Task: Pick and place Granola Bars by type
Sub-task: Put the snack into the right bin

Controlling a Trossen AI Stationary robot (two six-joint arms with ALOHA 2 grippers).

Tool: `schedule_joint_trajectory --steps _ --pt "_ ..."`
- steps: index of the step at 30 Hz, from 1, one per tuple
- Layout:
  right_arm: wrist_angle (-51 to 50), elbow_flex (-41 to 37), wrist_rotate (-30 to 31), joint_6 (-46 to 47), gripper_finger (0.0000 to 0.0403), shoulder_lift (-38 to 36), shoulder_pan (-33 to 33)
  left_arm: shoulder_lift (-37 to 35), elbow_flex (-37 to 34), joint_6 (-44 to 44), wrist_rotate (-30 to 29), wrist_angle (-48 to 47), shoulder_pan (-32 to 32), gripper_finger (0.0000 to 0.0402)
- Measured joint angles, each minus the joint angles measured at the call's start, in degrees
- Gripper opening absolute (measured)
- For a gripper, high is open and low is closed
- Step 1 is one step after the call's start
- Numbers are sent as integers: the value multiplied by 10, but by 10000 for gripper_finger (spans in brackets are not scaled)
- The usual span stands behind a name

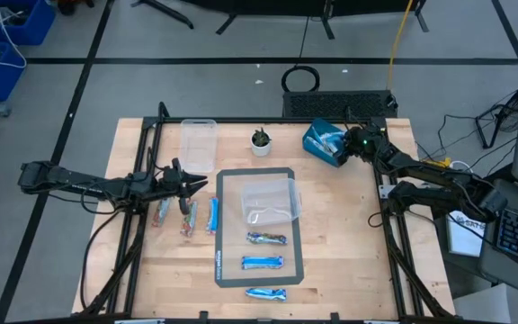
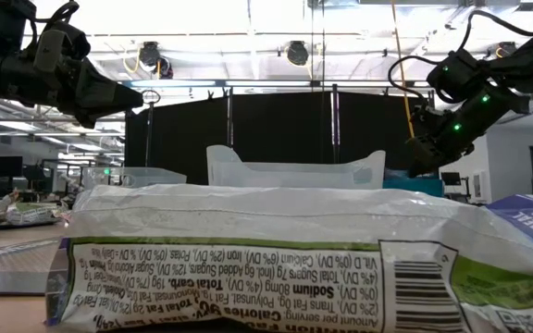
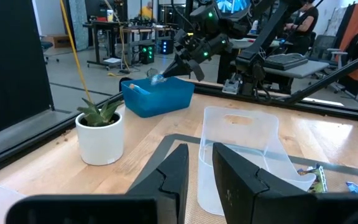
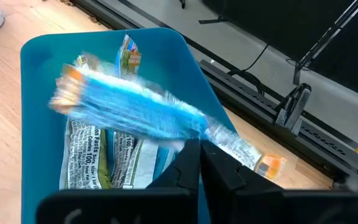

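My right gripper is shut on a light blue granola bar above the blue bin, which holds more wrapped bars. The left wrist view also shows it over the bin. My left gripper hangs slightly open and empty above three bars lying flat on the wood at the left. Two bars, one blue and one multicoloured, lie on the grey mat in front of a clear tub, and a blue one lies on the wood just past the mat's front edge. One bar lies right in front of the low camera. My right gripper pinches the blue bar between its two fingers at a spot nearer the bar's clear, orange-tipped end. The fingers lie across the bar. The bar is lifted clear above the bin, roughly level, its longer part sticking out to one side.
A second clear tub and a small potted plant stand near the far edge. The table's dark frame rails run along both sides. Bare wood lies to the right of the mat.
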Motion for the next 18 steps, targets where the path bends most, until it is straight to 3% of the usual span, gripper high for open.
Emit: schedule_joint_trajectory --steps 12,18 --pt "2 0 -6 8 74 0 0 0 0 0 0 0 0 79" --pt "27 0 -146 24 78 -27 0 0 0 0 0 0 0 79"
